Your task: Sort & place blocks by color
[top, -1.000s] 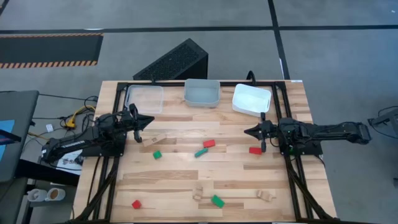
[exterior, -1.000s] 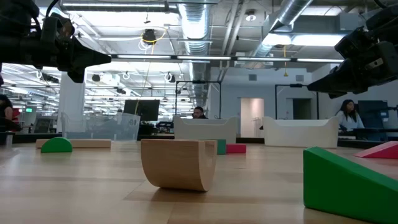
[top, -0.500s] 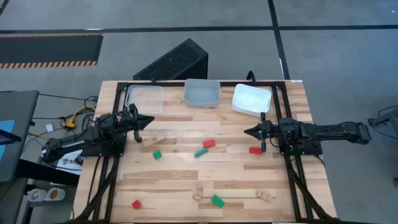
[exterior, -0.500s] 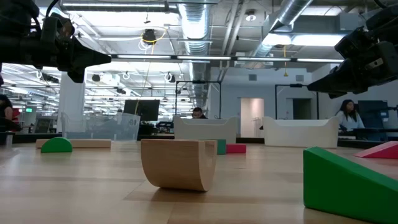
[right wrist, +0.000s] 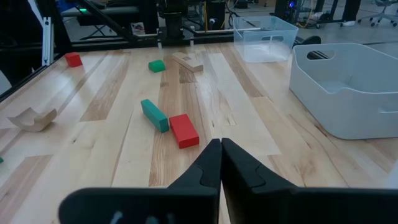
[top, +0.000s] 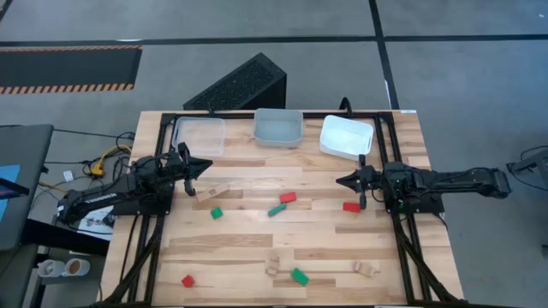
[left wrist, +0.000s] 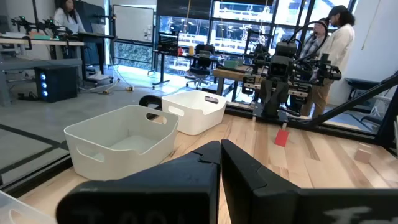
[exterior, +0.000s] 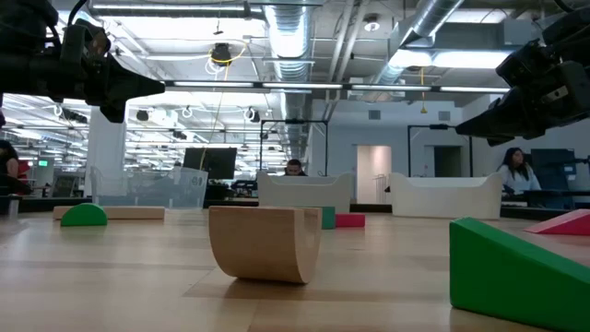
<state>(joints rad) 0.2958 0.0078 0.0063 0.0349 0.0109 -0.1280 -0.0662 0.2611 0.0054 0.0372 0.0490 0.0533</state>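
**A:** Nothing has moved since the earlier frames; both arms hang where they were, and every block lies as it did.

**B:** And the pincers?

**A:** The left gripper (top: pixel 204 164) has its fingers pressed together, holding nothing. The right gripper (top: pixel 342 180) is the same, tips meeting and empty.

**B:** So no block is in hand. Which is closest?

**A:** For the right gripper, the red brick (top: pixel 351 206), low and just beside its tip, towards the table's near edge. Farther out ahead of it lie a red block (right wrist: pixel 183 130) and a green bar (right wrist: pixel 154 115), touching or almost so. Just beside the left gripper's tip lies a plain wood piece (top: pixel 216 190), with a small green block (top: pixel 217 212) a little beyond.

**B:** How should the pick go?

**A:** I'd judge the first step is to part the fingers before descending, then come straight down over the red brick with the fingers across its narrow width. It looks flat and sharp-edged, so a centred grip should hold. The white tray (top: pixel 346 137) sits near, behind the right gripper.

**B:** Any harder ones?

**A:** The curved wood arch (exterior: pixel 263 242) would likely rock.
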